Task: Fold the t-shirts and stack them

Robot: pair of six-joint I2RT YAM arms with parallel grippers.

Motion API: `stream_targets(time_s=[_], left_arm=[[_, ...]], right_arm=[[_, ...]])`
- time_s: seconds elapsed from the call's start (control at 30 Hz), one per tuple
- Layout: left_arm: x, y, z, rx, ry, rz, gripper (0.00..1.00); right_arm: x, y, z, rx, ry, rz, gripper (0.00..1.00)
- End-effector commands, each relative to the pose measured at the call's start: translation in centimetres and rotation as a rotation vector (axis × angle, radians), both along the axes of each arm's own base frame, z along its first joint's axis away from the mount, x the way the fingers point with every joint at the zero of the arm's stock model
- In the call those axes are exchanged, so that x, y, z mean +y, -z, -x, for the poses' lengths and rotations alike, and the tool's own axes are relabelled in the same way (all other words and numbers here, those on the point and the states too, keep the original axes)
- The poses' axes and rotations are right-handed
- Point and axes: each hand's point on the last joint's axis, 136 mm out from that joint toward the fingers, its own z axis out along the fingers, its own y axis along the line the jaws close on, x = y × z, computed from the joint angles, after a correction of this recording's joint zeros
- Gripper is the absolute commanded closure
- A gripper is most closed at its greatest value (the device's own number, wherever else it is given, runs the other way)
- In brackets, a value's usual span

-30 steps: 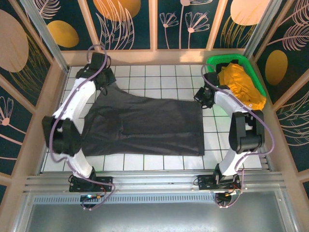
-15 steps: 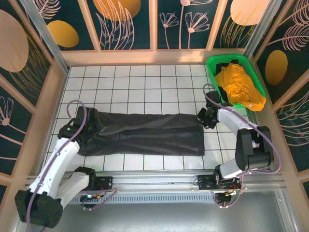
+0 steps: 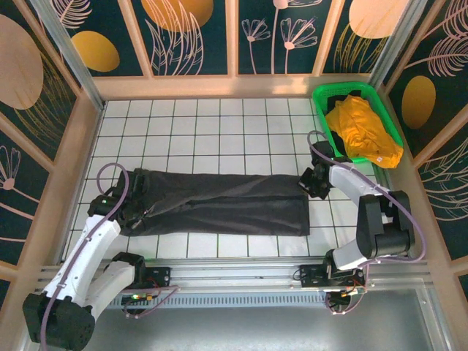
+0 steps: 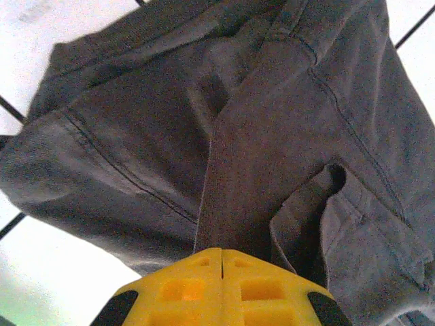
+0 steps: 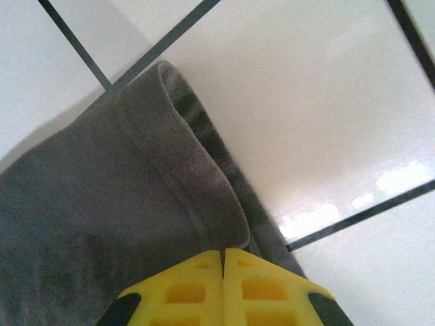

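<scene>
Dark t-shirt [image 3: 219, 203] is pinched at its 9 o'clock end by clenched left gripper [image 4: 222, 255] and at its 3 o'clock hem by clenched right gripper [image 5: 223, 255], so the fold is pulled flat.

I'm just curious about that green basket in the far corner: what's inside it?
A crumpled orange-yellow t-shirt fills the green basket, spilling over its near rim. Something dark shows at its far left; unclear what. The shirt hides the basket's floor.
</scene>
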Motion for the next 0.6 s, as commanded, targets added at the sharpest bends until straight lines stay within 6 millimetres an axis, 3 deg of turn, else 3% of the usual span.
stream_targets(time_s=[0.0,0.1,0.27,0.43,0.47,0.57], left_arm=[[1.9,-1.1,1.3,0.024,-0.094,-0.064,1.0],[2.3,-1.4,1.5,0.022,-0.111,-0.085,1.0],[1.8,-0.2,1.9,0.047,-0.109,-0.056,1.0],[0.7,2.0,2.0,0.076,-0.094,0.005,1.0],[0.5,2.1,1.9,0.08,-0.089,0.013,0.98],[-0.2,0.7,0.1,0.031,-0.05,0.032,0.64]], right_arm=[[-1.3,-1.9,0.4,-0.025,0.034,0.06,1.0],[-1.4,-2.1,0.9,-0.032,0.035,0.062,1.0],[-1.4,-1.4,2.2,0.002,0.036,0.054,1.0],[-0.8,0.9,4.0,0.085,0.03,0.021,1.0],[-1.0,1.1,4.2,0.099,0.037,0.027,0.96],[-1.7,0.0,3.8,0.059,0.068,0.06,0.71]])
